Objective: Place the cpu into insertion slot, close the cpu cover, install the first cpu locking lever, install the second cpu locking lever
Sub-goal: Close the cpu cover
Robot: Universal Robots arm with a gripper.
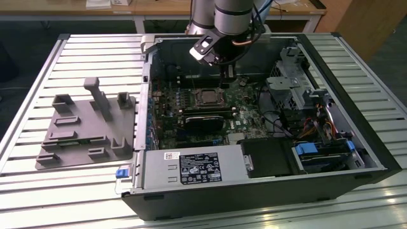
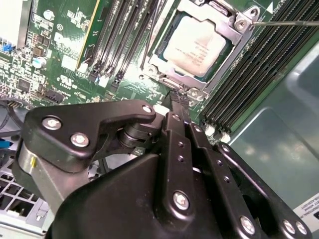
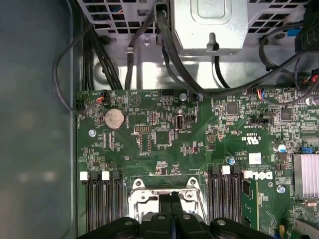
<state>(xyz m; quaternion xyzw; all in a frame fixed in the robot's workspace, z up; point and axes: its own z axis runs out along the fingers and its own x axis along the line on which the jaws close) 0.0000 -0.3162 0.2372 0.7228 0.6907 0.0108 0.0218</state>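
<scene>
The cpu (image 2: 197,44), a silvery-beige square chip, lies in the insertion slot (image 2: 158,63) on the green board. The cpu cover (image 2: 233,39), a thin metal frame, lies flat around the chip's edges. A thin metal locking lever (image 2: 286,22) runs out from one corner of the socket. My gripper (image 2: 178,97) is shut, its black fingers pressed together with the tips right at the socket's edge, by the cover's tab. In the exterior view the gripper (image 1: 227,76) hangs just behind the socket (image 1: 197,91). In the first wrist view the fingertips (image 3: 171,199) sit over the socket's frame (image 3: 139,199).
Long black memory slots (image 2: 249,74) flank the socket. A black heatsink module (image 1: 203,122) sits just in front of it. The case holds a drive cage (image 1: 289,86), cables (image 1: 318,129) and a power supply (image 1: 190,167). A grey fixture (image 1: 89,129) lies at the exterior view's left.
</scene>
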